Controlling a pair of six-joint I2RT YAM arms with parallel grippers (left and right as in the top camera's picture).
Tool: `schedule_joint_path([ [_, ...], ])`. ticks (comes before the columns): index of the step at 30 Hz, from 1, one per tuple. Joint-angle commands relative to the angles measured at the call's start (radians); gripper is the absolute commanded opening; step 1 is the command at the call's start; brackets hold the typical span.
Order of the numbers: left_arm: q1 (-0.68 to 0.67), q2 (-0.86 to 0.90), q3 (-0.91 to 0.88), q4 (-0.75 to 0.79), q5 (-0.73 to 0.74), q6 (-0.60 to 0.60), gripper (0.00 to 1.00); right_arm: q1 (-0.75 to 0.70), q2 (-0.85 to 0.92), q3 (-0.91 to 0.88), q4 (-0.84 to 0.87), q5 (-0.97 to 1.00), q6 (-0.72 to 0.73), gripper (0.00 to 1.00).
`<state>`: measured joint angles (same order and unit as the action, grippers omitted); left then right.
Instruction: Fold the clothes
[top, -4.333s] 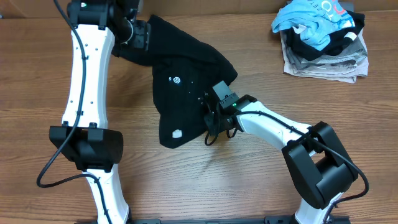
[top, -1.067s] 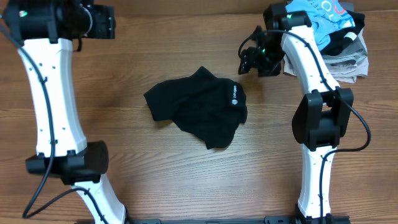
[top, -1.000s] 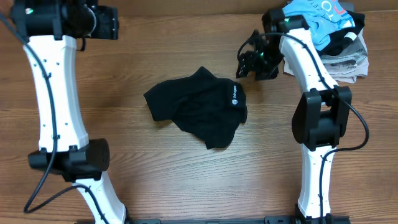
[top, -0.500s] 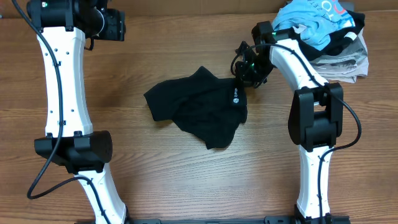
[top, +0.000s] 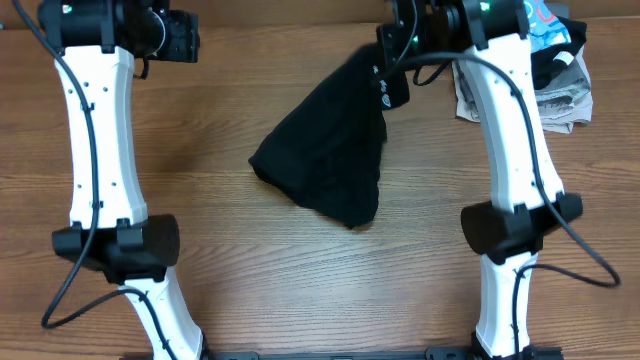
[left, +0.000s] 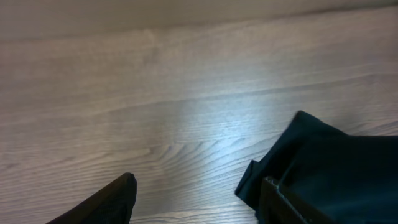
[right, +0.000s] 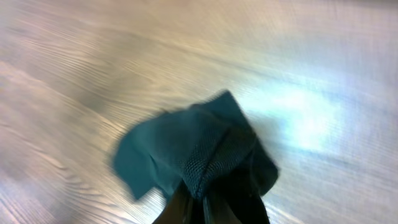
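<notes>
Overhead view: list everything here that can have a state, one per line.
black garment, unfolded, one end lifted, the rest trailing on the table
right gripper, shut on black garment
left gripper, open, empty
clothes pile, heaped, untouched

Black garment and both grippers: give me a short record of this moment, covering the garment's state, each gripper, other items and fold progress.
garment: black garment, bunched and unfolded, hanging from one pinched end, its lower end toward the table
right gripper: right gripper shut on the black garment, at the far side of the table
left gripper: left gripper open, holding nothing, over bare wood
other items: pile of clothes in the far right corner, apart from the garment
fold progress: no fold made yet
</notes>
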<state>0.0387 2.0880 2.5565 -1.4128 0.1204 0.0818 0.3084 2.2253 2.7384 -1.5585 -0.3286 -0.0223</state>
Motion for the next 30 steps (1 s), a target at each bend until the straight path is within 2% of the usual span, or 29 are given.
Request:
schedule_joint_path([
  [1,-0.006,-0.124,0.032,0.001,0.012,0.024,0.68,0.077,-0.032,0.05,0.009,0.026,0.019,0.04],
  [3,-0.007,-0.148,0.032,-0.014,0.037,0.048,0.74,0.121,-0.027,0.045,0.021,0.04,0.024,0.04],
  [5,-0.008,-0.159,0.032,-0.047,0.149,0.111,0.75,0.158,-0.026,0.043,0.033,0.058,0.027,0.04],
  [7,-0.008,-0.154,0.031,-0.09,0.307,0.206,0.76,0.187,-0.026,0.043,0.055,0.087,0.039,0.04],
  [9,-0.013,-0.129,0.031,-0.156,0.514,0.362,0.77,0.202,-0.026,0.043,0.073,0.105,0.062,0.04],
  [11,-0.024,-0.097,0.031,-0.197,0.61,0.478,0.79,0.2,-0.026,0.043,0.072,0.097,0.076,0.04],
  [21,-0.114,0.066,0.021,-0.202,0.783,0.616,0.83,0.191,-0.026,0.043,0.072,0.051,0.076,0.04],
  [25,-0.172,0.148,0.021,-0.153,0.854,0.655,0.83,0.19,-0.026,0.043,0.068,0.036,0.075,0.04],
  [28,-0.205,0.174,0.021,-0.114,0.867,0.655,0.81,0.19,-0.026,0.043,0.07,0.036,0.075,0.04],
  [30,-0.223,0.185,0.021,-0.103,0.864,0.655,0.76,0.19,-0.026,0.043,0.072,0.036,0.075,0.04],
])
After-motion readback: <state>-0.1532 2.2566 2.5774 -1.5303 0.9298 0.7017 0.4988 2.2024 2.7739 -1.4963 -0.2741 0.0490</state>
